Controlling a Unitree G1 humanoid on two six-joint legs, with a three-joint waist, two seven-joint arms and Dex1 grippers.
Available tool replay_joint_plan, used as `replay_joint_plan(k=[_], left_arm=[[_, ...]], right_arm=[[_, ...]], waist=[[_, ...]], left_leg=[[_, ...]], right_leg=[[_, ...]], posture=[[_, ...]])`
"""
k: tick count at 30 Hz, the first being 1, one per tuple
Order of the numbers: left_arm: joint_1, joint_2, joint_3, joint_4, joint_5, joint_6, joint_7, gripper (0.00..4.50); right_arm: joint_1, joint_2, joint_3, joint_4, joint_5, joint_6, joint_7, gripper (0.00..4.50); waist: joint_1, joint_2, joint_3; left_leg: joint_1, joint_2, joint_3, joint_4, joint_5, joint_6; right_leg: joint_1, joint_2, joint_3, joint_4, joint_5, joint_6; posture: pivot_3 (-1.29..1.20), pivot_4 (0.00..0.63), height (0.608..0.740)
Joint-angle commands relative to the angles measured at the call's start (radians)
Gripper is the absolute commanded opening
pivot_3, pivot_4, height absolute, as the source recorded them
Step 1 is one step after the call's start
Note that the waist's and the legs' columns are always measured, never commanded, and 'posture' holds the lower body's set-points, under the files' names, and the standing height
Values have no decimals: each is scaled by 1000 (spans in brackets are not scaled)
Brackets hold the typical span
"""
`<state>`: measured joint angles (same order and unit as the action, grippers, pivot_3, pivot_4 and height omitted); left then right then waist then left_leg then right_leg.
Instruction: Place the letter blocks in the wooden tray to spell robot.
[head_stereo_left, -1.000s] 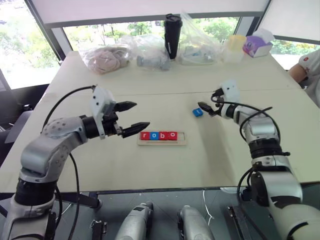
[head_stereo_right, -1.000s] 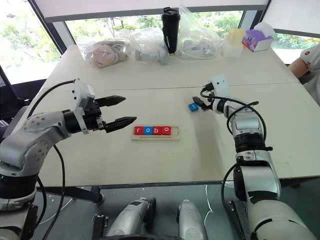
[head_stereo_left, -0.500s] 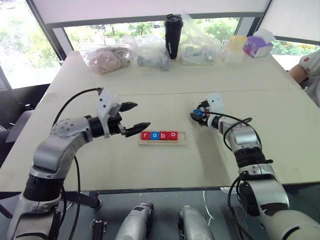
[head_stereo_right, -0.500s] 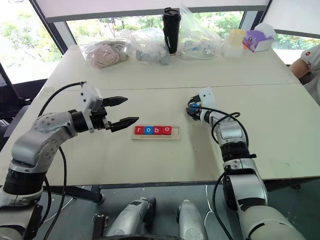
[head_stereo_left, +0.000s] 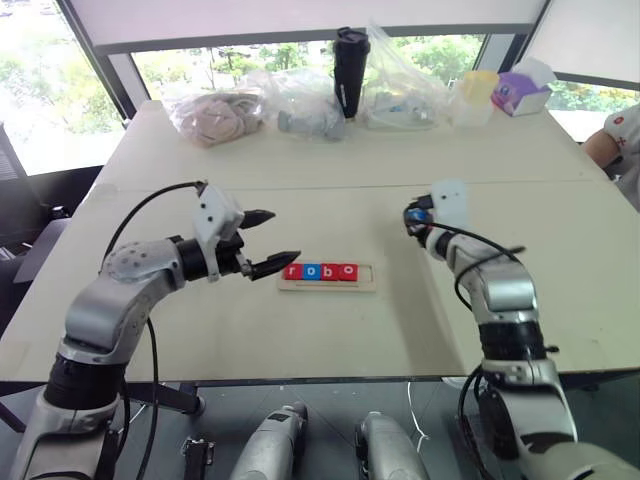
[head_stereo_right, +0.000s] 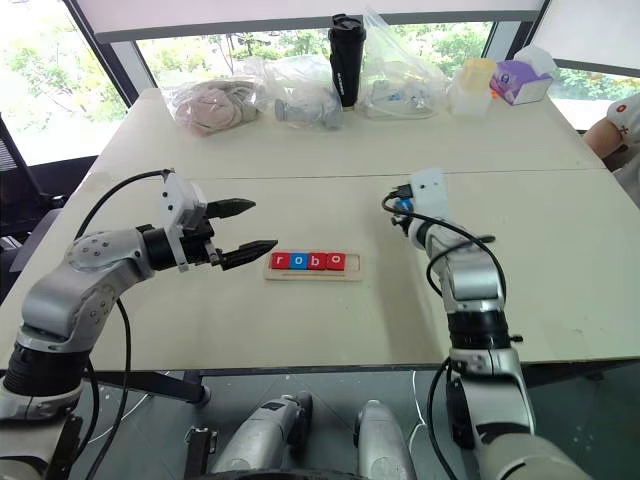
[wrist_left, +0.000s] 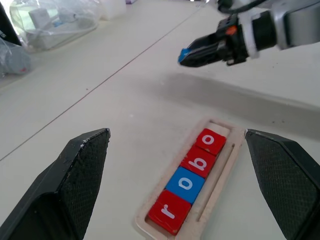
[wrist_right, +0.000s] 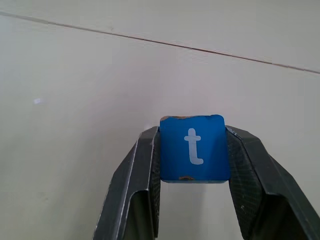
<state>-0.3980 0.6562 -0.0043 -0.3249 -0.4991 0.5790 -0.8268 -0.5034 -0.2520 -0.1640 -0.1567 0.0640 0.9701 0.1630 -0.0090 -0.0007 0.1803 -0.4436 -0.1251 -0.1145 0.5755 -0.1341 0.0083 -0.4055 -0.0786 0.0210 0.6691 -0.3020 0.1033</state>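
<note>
Right gripper (wrist_right: 192, 150) pinches the blue t block (wrist_right: 193, 147) above the pale table (head_stereo_left: 300, 340) by windows (head_stereo_left: 60, 90).

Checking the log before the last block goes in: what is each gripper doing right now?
Left gripper: open, empty.
Right gripper: shut on the blue t block.

The long narrow pale wooden tray (head_stereo_left: 327, 281) lies flat on the tabletop. Four small flat square letter blocks are seated in its recess, reading r, o, b, o: red (wrist_left: 168, 212), blue (wrist_left: 185, 184), red (wrist_left: 201, 162), red (wrist_left: 211, 141). The slot at the far end is vacant. The blue t block (wrist_right: 193, 148) is clamped between the right gripper (wrist_right: 192, 165) jaws, above the tabletop.
</note>
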Motion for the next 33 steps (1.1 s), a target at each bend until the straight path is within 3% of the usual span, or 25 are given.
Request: replay_joint_plan(k=[1,6,11,13,15,17,18,19,23,29,33], left_arm=[[-5,-3,-15,-29,10,-21,-11,4500],[-20,-24,-38,-8,18,-32,-27,4500],[-43,-41,-57,29,23,-44,-56,4500],[-53,-43,-59,47,26,-50,-69,4500],[-59,-46,-59,57,31,-53,-75,4500],[-59,-48,-56,63,36,-59,-78,4500],[-56,-48,-54,63,37,-60,-78,4500],[-53,-48,-52,61,37,-61,-77,4500],[-40,-41,-39,46,26,-52,-79,4500],[-31,46,-26,23,-26,-20,-191,4500],[-29,143,-46,12,-15,-28,-285,4500]], right_arm=[[51,73,-37,-273,5,225,-85,1187],[118,209,-9,-485,-1,413,-159,1187],[179,300,54,-542,12,501,-176,1187],[186,314,50,-541,13,525,-172,2234],[179,310,36,-534,12,534,-165,3000],[175,298,36,-528,11,542,-159,4122],[172,287,35,-525,8,538,-158,4466],[167,270,33,-523,5,525,-155,4466],[125,100,19,-477,35,317,-41,4466],[166,-333,-16,-301,280,-160,654,4466],[225,-493,46,-120,278,-360,872,4466]], waist=[[-5,0,0],[-5,1,-1],[-3,1,-1],[-3,1,-1],[-4,1,-1],[-4,1,-1],[-4,1,-1],[-5,1,-1],[-4,1,-1],[-5,0,0],[-5,0,0]], left_leg=[[0,0,0,0,0,0],[1,1,1,0,-1,-3],[1,1,0,0,-1,-3],[1,1,0,1,-1,-3],[1,0,1,0,-1,-3],[1,1,1,0,-1,-3],[1,1,1,0,-1,-3],[1,1,1,0,-1,-3],[1,1,1,1,-1,-3],[1,1,1,1,-1,1],[1,1,1,1,-2,4]], right_leg=[[0,0,0,0,0,0],[-1,0,1,2,-2,-5],[-3,0,0,0,-2,-5],[-2,0,0,-1,-1,-4],[-3,0,0,-1,-1,-4],[-2,0,0,-1,-1,-4],[-3,0,0,-1,-1,-3],[-2,0,0,-1,-1,-3],[-2,0,0,-2,-1,-3],[4,0,-2,-4,0,-1],[7,-1,-3,-6,0,0]], posture=[[0,150,740],[0,150,740],[0,150,740],[0,150,740],[0,150,740],[0,150,740],[0,150,740],[0,150,740],[0,150,740],[0,150,740],[0,150,740]])
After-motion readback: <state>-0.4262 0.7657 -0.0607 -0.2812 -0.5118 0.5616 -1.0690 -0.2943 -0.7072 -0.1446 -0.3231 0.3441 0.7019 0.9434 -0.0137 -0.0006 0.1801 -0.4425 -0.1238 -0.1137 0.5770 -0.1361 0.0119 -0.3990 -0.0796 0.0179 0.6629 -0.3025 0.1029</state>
